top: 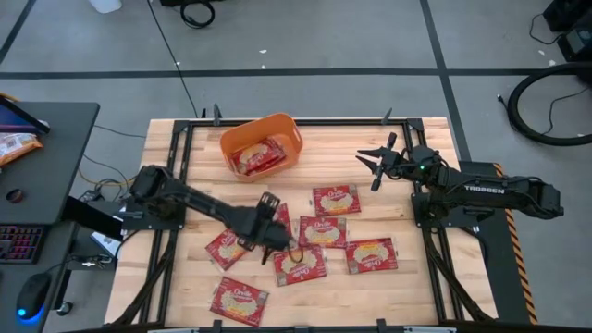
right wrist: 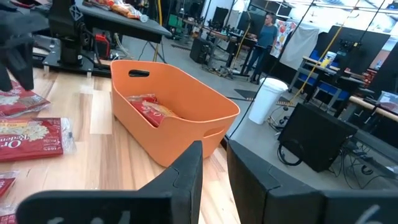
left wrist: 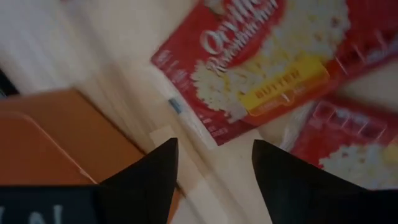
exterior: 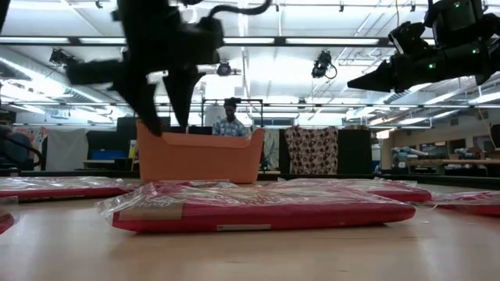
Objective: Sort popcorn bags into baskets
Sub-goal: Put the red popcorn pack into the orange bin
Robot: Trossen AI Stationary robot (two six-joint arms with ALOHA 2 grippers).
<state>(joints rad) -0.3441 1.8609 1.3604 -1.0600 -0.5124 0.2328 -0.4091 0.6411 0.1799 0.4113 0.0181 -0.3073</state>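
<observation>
- The left claw hangs over the middle of the counter with its two fingers spread and nothing between them, seemingly poised for a pick.
- Right under and around it lie the popcorn bags: one just below its tips, one beside it toward the left arm's base, another on its far side.
- A little farther out sit four more flat bags, spread apart in a single layer, which likely leaves room to grip each edge.
- Beyond the claw, at the counter's back edge, stands the orange basket with at least one bag already lying inside.
- Well apart, the right claw waits raised near the right rear corner, holding nothing, its fingers slightly parted, probably keeping clear of the left arm's path.
</observation>
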